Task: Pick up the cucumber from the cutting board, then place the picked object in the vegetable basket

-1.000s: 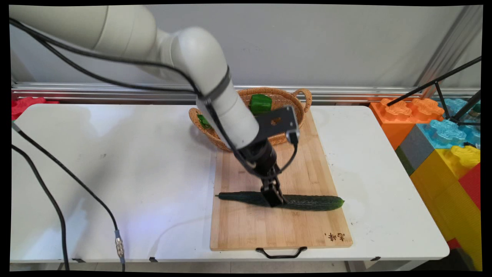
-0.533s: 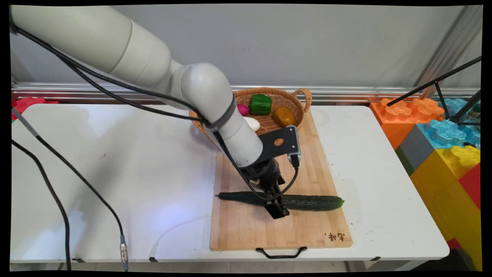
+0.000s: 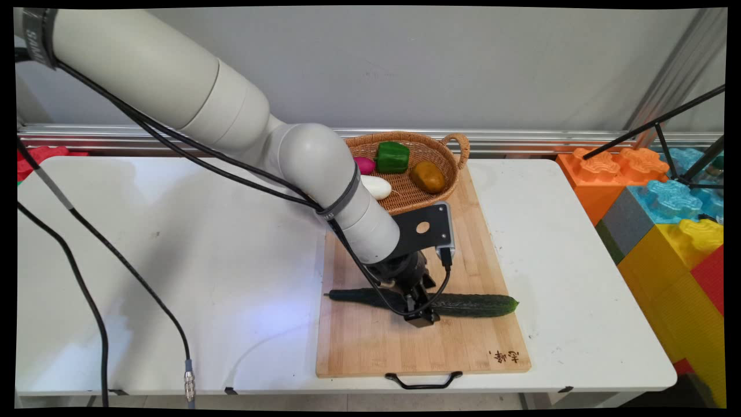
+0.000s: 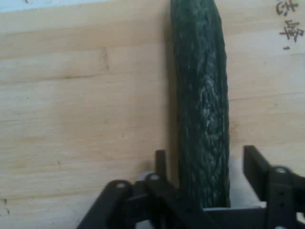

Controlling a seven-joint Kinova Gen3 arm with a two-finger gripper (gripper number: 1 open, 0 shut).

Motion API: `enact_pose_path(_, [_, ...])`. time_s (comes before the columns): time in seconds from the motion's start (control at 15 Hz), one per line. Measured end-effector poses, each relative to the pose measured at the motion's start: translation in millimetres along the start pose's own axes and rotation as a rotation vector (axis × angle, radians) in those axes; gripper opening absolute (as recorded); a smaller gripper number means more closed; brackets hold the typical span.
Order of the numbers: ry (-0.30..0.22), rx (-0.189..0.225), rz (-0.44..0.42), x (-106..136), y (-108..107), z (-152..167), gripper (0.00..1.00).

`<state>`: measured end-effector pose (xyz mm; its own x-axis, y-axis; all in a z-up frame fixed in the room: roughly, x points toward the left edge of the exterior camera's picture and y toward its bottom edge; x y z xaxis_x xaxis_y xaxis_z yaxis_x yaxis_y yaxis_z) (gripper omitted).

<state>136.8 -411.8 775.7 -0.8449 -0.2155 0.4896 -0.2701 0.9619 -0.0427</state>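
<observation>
Black two-finger tool [image 3: 418,310]: lowered onto a long dark green cucumber [image 3: 469,304], fingers [image 4: 161,164] spread apart astride its middle, not clamped. The cucumber lies flat on a pale bamboo cutting board [image 3: 370,341] upon the white tabletop [image 3: 173,255]. Beyond the tool: round woven wicker basket [image 3: 448,156] holding a green pepper [image 3: 392,157], brown potato [image 3: 428,176], white egg-shaped item [image 3: 377,186].

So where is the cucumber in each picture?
Main view: the cucumber lies across the cutting board, under the gripper.
Hand view: the cucumber runs top to bottom, right of centre, between the fingers.
Shared landmark: the board's dark writing.
</observation>
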Motion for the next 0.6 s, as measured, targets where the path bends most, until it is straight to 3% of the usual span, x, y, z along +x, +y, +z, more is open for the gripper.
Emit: enact_pose_path(0.6, [0.025, 0.004, -0.007, 9.9, 6.5, -24.7, 0.0])
